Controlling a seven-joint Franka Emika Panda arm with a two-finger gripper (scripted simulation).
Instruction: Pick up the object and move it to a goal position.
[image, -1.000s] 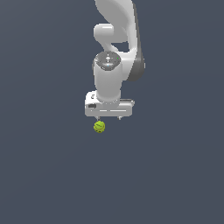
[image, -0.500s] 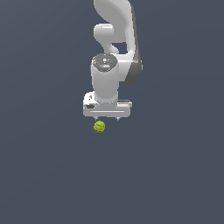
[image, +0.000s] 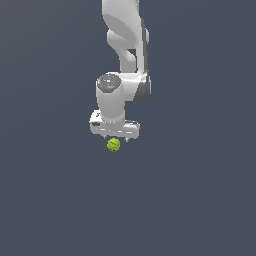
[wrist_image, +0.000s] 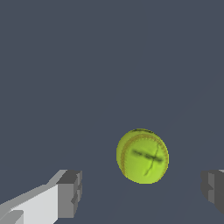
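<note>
Ball (image: 113, 145), yellow-green with faint dark seams, is lying on grey surface (image: 200, 200); end effector (image: 115, 139) is hanging just above it, fingers (wrist_image: 70, 192) spreading wide, gripping nothing.

The place was no room at all but a bare simulated scene: a flat, uniform slate-grey ground (image: 200, 200) filled both views, with no walls, furniture or horizon, and the smooth white arm (image: 125, 50) and surfaces had the even, textureless look of a render
</note>
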